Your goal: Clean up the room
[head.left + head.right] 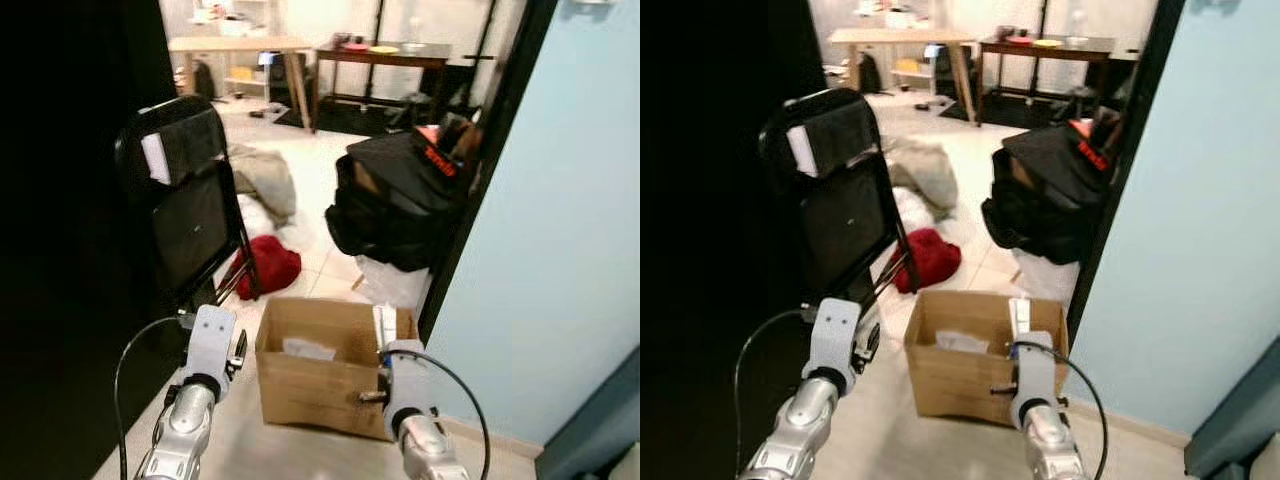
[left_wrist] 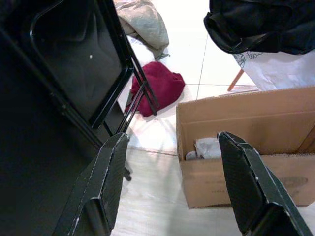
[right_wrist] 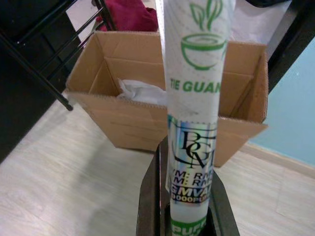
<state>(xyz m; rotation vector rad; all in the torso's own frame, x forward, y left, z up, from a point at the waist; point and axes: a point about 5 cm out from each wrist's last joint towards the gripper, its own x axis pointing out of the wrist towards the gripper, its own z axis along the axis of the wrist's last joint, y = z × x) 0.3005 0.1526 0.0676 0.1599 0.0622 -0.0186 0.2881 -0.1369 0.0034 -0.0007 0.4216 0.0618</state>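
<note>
An open cardboard box (image 1: pixel 320 392) stands on the pale floor just ahead, with crumpled white paper (image 1: pixel 308 349) inside it. My right gripper (image 3: pixel 189 199) is shut on a long white tea packet (image 3: pixel 194 98) printed in green, held upright by the box's near right corner (image 1: pixel 385 322). My left gripper (image 2: pixel 174 142) hangs open and holds nothing, low at the box's left, near the legs of a black folding chair (image 1: pixel 185 205). A red cloth (image 1: pixel 272 262) lies on the tiles behind the box, partly under the chair.
A black bag (image 1: pixel 400 205) with a white plastic bag (image 1: pixel 395 282) below it sits behind the box on the right. Beige clothing (image 1: pixel 265 180) lies farther back. A light blue wall (image 1: pixel 560 250) closes the right side. Tables (image 1: pixel 240 45) stand at the back.
</note>
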